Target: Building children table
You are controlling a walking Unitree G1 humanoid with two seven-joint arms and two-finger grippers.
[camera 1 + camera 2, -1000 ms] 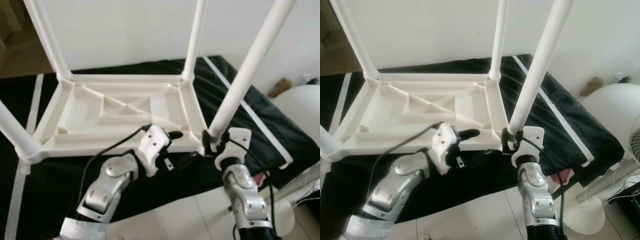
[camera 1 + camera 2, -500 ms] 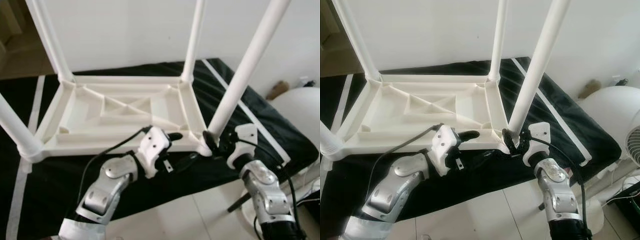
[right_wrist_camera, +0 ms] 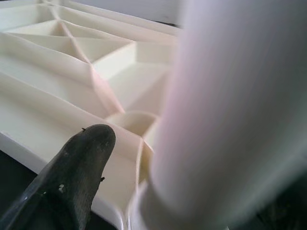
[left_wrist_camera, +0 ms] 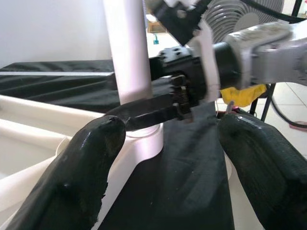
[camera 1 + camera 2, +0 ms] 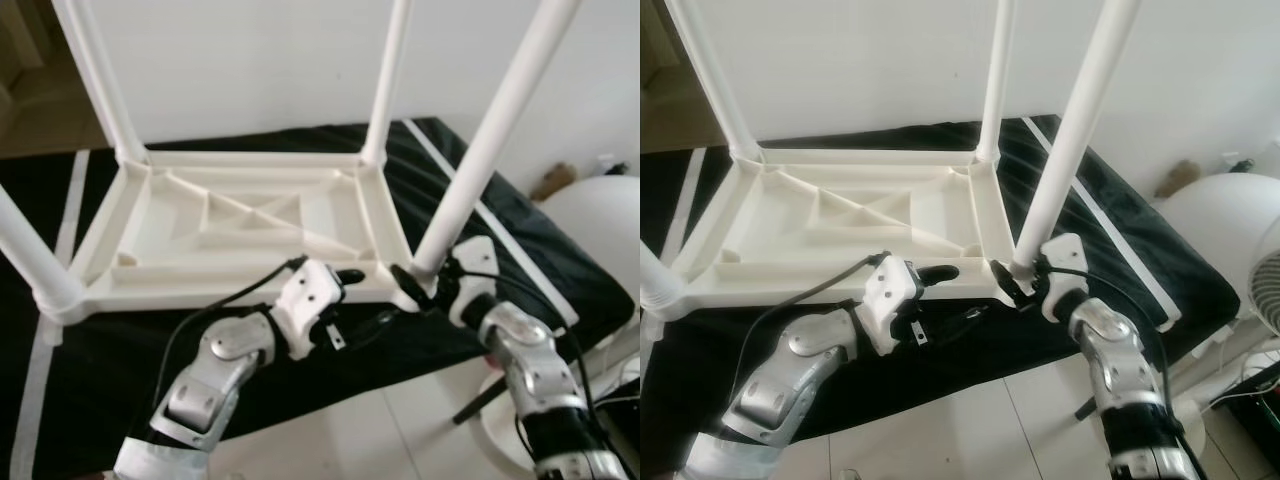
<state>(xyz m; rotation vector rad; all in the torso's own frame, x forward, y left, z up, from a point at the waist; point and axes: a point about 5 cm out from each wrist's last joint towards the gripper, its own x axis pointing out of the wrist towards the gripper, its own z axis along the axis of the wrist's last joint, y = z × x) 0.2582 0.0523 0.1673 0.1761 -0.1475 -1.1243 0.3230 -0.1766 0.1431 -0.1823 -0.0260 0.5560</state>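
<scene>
Lying upside down on black cloth (image 5: pixel 560 260): white table top (image 5: pixel 240 225), ribbed underside up, four legs standing upward. Left gripper (image 5: pixel 368 296) at near edge of table top, fingers spread apart, holding nothing, one finger hovering above rim, other out over black cloth. Right gripper (image 5: pixel 418 290) at near-right corner of table top, fingers clamped around base of near-right leg (image 5: pixel 490 150). White fan (image 5: pixel 1225 225) right of table top.
</scene>
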